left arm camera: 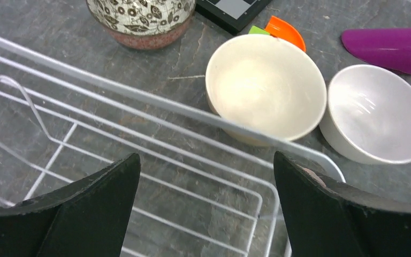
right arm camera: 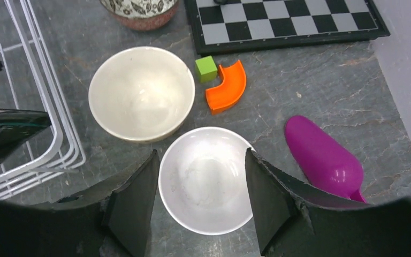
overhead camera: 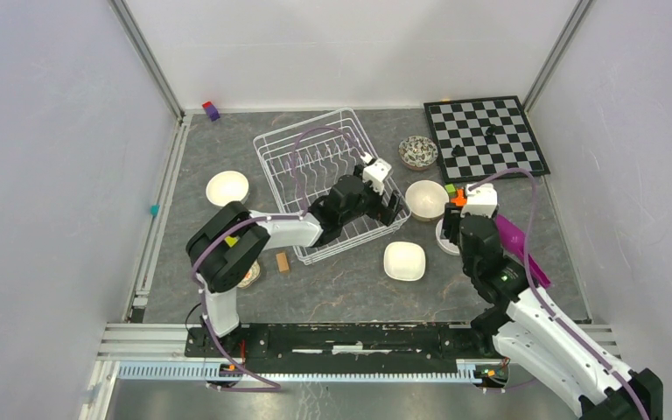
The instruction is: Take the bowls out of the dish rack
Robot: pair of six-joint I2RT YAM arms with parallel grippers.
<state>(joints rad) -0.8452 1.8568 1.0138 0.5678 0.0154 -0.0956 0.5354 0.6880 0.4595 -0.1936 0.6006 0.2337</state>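
The white wire dish rack point(overhead camera: 315, 166) stands mid-table; I see no bowls in it. My left gripper point(overhead camera: 394, 208) is open and empty over the rack's near right corner point(left arm camera: 139, 96), its fingers point(left arm camera: 107, 193) wide apart. My right gripper point(right arm camera: 200, 160) is open, with its fingers above a white bowl point(right arm camera: 206, 182) that stands on the table. A cream bowl point(right arm camera: 142, 99) stands beside it, just outside the rack. A floral bowl point(overhead camera: 418, 152), a squarish white bowl point(overhead camera: 404, 261), a white bowl point(overhead camera: 227, 187) and a speckled bowl point(overhead camera: 249, 276) also stand on the table.
A chessboard point(overhead camera: 487, 136) with a few pieces lies at the back right. A purple scoop point(right arm camera: 324, 158), an orange curved piece point(right arm camera: 227, 85) and a green cube point(right arm camera: 206, 68) lie near the right gripper. A wooden block point(overhead camera: 283, 262) lies by the rack's near left corner.
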